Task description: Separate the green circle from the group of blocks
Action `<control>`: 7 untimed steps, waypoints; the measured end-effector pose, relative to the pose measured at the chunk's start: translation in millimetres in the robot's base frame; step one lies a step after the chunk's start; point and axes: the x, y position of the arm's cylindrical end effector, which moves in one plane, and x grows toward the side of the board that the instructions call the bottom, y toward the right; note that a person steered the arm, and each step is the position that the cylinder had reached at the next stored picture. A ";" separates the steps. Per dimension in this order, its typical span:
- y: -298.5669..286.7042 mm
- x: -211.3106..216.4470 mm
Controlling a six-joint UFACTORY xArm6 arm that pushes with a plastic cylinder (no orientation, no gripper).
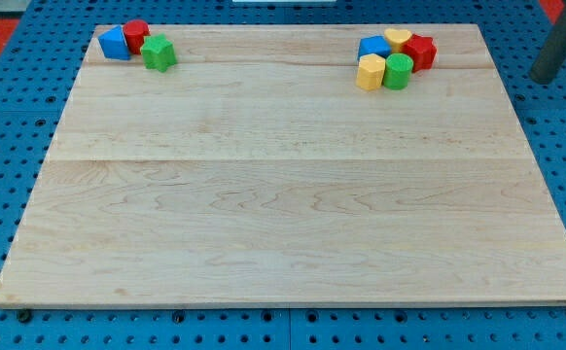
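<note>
The green circle (398, 71) sits in a tight group near the view's top right. It touches a yellow hexagon-like block (371, 72) on its left. A red block (420, 52) lies just above and to its right. A blue block (373, 47) and a yellow heart (398, 39) lie behind it. My tip (543, 79) is off the board's right edge, well to the right of this group and touching no block.
A second group lies at the board's top left: a blue triangle-like block (115, 44), a red circle (136, 35) and a green block (159, 53). The wooden board (283, 194) rests on a blue perforated table (1, 146).
</note>
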 end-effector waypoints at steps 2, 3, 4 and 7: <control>-1.6 1.2; -3.1 1.2; -9.2 -23.8; -111.1 -103.8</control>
